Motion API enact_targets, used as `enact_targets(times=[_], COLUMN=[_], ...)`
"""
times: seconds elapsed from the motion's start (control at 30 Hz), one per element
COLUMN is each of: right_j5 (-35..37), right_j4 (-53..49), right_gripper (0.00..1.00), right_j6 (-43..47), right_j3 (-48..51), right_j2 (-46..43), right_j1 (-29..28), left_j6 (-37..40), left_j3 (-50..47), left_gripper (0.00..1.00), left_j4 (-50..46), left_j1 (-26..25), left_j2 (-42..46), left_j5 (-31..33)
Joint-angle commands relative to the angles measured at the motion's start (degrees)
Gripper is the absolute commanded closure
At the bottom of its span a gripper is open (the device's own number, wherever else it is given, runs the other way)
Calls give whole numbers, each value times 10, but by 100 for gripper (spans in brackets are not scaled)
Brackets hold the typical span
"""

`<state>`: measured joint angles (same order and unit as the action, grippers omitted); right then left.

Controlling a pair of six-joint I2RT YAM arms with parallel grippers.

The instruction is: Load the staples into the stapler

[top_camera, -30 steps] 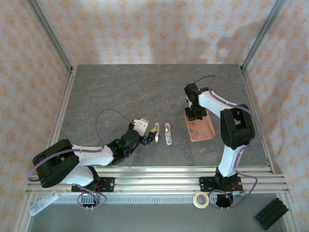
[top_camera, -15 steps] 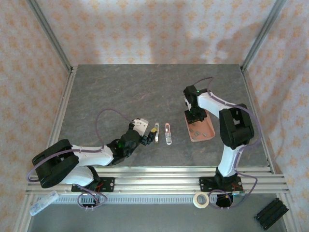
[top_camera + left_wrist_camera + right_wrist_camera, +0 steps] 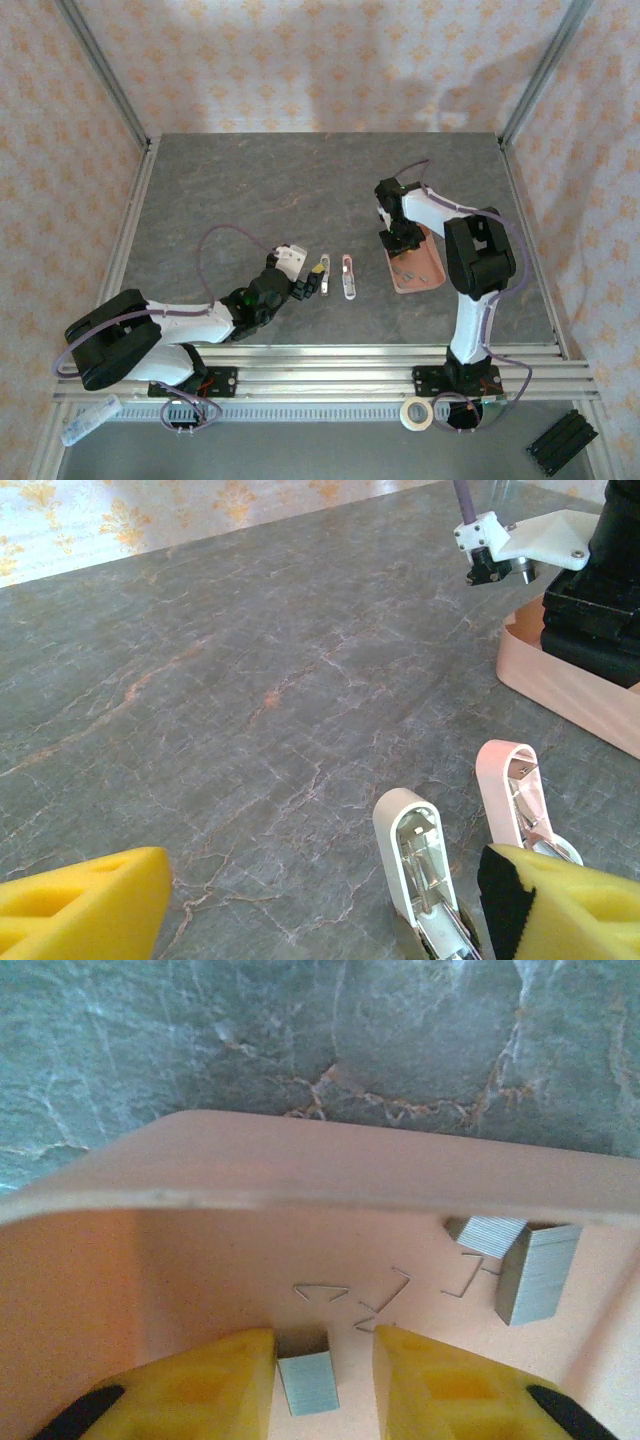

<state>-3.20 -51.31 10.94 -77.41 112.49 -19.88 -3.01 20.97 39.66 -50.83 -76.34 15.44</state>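
Right gripper (image 3: 322,1348) narrowly open, straddling one staple strip (image 3: 305,1382) on the tray (image 3: 300,1160) floor, bottom centre, gap on its right; tray wall close ahead. More staples (image 3: 532,1270) at right. Left gripper (image 3: 325,872) wide open, holding nothing. Staplers (image 3: 415,865) lower right, near ends hidden behind its finger.

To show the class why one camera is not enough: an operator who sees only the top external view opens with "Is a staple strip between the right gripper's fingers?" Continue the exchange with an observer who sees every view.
Observer: Yes. The right wrist view shows one strip lying on the floor of the tray, between the yellow pads of the right gripper, with a gap on one side.
Operator: Any other strips?
Observer: Yes, two more strips sit by the tray's wall, near loose single staples.
Operator: Are the staplers open?
Observer: The left wrist view shows the white stapler and the pink stapler both lying open, metal insides up.
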Motion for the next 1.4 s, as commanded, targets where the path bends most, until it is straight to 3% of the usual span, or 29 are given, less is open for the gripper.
enact_targets(times=[0.0,0.27,0.47,0.73,0.97,1.13,1.37], right_j5=[6,-12,-34,-21,-17,24,91], right_j4=[-13,-45,-26,-7,47,75,119], right_gripper=[69,81,84,85,84,84,84], right_j6=[12,-7,-20,-42,-103,-180,-318], right_j3=[-16,-24,-8,-6,53,102,148], right_j2=[25,69,43,-59,-193,-276,-341], right_j1=[1,12,22,24,17,-26,-164], left_j6=[2,1,3,4,-31,-69,-120], left_j3=[10,8,8,8,-27,-51,-101], left_gripper=[18,18,18,18,17,15,15], left_j4=[-11,-15,-17,-15,35,43,65], left_j1=[6,6,6,6,7,16,51], left_j2=[6,12,12,20,34,51,91], left_j5=[7,10,10,13,45,57,50])
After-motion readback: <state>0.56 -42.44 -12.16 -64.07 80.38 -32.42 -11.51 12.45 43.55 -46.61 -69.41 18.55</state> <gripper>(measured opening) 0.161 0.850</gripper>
